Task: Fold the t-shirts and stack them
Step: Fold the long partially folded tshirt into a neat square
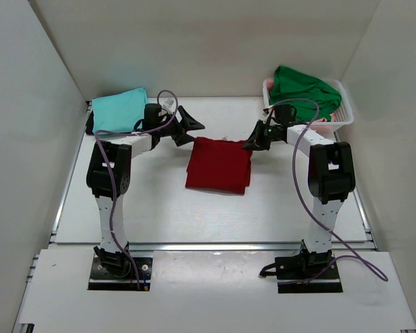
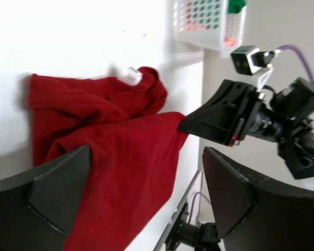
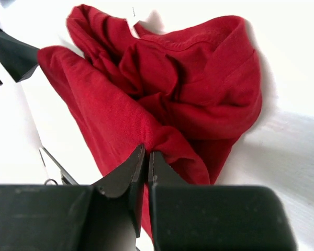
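Right wrist view shows my right jaws clamped on the far right corner of the crumpled dark red cloth t-shirt point(image 3: 199, 89) lying mid-tabletop point(image 1: 159, 208), I judge to spread it for folding; left jaws wide apart, holding nothing, just beside it.

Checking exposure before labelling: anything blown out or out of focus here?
Left wrist: table blown to white, basket washed out. Right wrist: table glares white beside dark red t-shirt, cloth itself sharp. Top external: even light, sharp.

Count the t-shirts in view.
At least 5: dark red t-shirt mid-table, light teal t-shirt far left with a black one under it, bright green t-shirt in the basket far right with a pink-red one under it; others may hide underneath.
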`<state>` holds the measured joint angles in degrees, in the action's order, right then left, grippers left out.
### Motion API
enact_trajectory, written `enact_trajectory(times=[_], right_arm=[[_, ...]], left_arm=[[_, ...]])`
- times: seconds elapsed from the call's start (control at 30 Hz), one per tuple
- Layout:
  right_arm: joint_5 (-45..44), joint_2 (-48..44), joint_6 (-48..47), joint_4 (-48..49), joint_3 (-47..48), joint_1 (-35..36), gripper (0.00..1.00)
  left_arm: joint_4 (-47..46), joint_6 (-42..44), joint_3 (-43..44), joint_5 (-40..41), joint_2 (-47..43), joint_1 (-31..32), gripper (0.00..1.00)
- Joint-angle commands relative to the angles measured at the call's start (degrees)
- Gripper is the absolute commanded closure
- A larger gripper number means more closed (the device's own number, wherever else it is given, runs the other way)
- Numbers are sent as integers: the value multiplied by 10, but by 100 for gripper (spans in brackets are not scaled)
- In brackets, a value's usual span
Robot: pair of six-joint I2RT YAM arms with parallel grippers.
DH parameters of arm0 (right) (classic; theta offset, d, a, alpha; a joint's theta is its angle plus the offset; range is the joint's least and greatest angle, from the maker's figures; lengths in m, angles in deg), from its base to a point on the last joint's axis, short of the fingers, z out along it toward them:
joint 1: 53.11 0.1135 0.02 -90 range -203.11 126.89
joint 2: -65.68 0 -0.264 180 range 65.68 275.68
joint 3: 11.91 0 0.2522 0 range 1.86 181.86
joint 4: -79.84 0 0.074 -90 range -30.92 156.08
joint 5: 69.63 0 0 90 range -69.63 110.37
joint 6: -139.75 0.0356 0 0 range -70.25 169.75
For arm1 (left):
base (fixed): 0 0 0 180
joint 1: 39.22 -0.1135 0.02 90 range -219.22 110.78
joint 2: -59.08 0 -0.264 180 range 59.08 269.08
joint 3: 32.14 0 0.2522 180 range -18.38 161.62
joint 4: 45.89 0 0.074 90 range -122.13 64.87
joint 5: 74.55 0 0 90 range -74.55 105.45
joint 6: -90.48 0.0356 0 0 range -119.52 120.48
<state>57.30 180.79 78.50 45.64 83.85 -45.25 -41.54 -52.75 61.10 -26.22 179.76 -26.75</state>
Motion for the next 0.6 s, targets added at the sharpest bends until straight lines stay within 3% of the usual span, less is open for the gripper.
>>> enact_trajectory(times=[0.0,0.2,0.27,0.33,0.47,0.57], right_arm=[[15,-32,26,39,29,-17,100],[-14,6,37,49,61,-24,98],[-33,19,46,56,65,-28,80],[-73,28,46,42,82,-29,70],[-168,18,17,0,113,-18,60],[-229,-13,-6,-19,99,-8,59]], left_arm=[[-43,-36,37,-19,-20,-5,1],[-60,-62,62,-14,14,-10,2],[-51,-56,80,-8,26,-12,1],[-46,-62,89,-9,39,-17,1],[3,-18,82,-3,34,-24,1],[19,4,39,8,5,-33,1]])
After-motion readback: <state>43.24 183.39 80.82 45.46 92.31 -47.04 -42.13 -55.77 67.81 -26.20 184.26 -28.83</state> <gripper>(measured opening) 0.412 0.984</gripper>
